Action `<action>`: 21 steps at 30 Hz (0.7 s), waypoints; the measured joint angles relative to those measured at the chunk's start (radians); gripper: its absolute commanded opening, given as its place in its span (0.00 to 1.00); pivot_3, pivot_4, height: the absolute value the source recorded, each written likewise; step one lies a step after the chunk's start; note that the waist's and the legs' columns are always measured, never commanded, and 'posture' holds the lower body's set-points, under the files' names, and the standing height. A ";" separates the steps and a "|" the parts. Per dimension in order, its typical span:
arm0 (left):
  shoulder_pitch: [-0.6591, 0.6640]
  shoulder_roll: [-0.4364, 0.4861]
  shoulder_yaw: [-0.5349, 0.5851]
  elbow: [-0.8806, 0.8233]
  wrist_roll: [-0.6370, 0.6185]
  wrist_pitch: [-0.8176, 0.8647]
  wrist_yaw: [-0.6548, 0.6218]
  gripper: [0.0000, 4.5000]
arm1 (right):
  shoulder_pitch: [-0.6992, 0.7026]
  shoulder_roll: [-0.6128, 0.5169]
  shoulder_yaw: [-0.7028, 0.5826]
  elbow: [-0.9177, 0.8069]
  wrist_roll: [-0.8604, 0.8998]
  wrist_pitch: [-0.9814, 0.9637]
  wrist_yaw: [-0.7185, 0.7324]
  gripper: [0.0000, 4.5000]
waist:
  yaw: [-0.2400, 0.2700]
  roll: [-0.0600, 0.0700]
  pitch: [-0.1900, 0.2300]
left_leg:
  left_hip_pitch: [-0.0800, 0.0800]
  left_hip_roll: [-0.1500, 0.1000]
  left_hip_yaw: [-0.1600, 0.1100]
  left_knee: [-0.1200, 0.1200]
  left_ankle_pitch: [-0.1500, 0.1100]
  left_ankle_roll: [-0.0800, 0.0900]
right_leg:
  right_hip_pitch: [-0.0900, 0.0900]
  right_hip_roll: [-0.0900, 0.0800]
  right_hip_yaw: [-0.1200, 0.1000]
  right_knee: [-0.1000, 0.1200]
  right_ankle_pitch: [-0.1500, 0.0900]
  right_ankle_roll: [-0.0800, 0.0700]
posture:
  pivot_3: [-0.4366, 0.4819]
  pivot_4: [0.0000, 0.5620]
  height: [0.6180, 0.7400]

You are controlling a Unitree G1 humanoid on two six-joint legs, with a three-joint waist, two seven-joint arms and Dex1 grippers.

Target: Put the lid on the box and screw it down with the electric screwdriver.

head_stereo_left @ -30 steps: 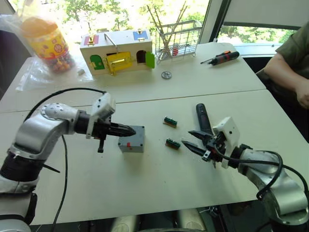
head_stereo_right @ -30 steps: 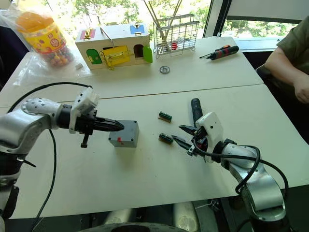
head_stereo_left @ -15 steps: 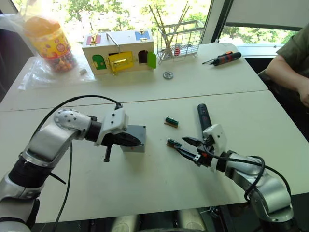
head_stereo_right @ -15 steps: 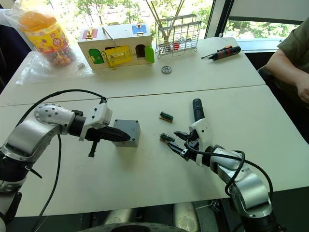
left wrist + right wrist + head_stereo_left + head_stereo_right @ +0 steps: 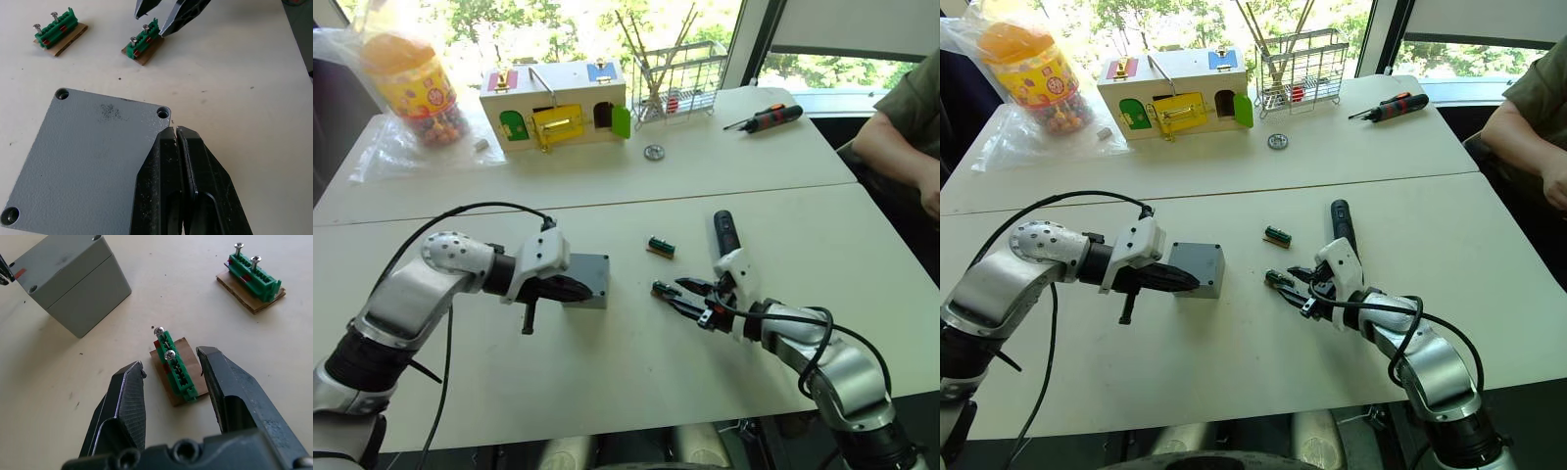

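box [image 5: 590, 281] — near side hidden by left claw [image 5: 578, 290] | person [image 5: 899, 132] cut off (frame edge)

Bright daylight pours through the windows [image 5: 607, 24] behind – blown-out glare there – soft shadows, wrist views sharp.

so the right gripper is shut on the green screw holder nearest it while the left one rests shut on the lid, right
Not quite. The right gripper is open, its fingers either side of the green screw holder without touching it, as the right wrist view shows. The left gripper is indeed shut, resting on the lid.
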 measured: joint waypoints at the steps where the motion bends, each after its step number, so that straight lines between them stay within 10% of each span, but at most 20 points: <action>1: 0.000 -0.001 0.000 0.000 0.001 0.000 0.004 0.00 | -0.001 0.000 0.000 0.003 0.000 -0.002 -0.001 0.44 | 0.000 0.000 0.000 | 0.000 0.000 0.000 0.000 0.000 0.000 | 0.000 0.000 0.000 0.000 0.000 0.000 | 0.48 0.27 1.00; 6: 0.000 -0.021 -0.001 -0.001 0.003 0.000 0.018 0.00 | -0.013 0.000 0.001 0.021 -0.008 -0.010 -0.008 0.44 | 0.001 0.000 0.000 | 0.000 0.000 0.000 0.000 0.000 0.000 | 0.000 0.000 0.000 0.000 0.000 0.000 | 0.48 0.27 1.00; 10: 0.000 -0.031 -0.002 -0.005 0.004 0.000 0.024 0.00 | -0.016 0.000 0.009 0.028 -0.018 -0.017 -0.011 0.03 | 0.000 0.000 0.000 | 0.000 0.000 0.000 0.000 0.000 0.000 | 0.000 0.000 0.000 0.000 0.000 0.000 | 0.48 0.27 1.00; 21: -0.001 -0.043 -0.003 -0.005 0.022 -0.001 0.034 0.00 | -0.021 0.001 0.032 0.032 -0.027 -0.030 -0.016 0.01 | 0.000 0.000 0.000 | 0.000 0.000 0.000 0.000 0.000 0.000 | 0.000 0.000 0.000 0.000 0.000 0.000 | 0.48 0.27 1.00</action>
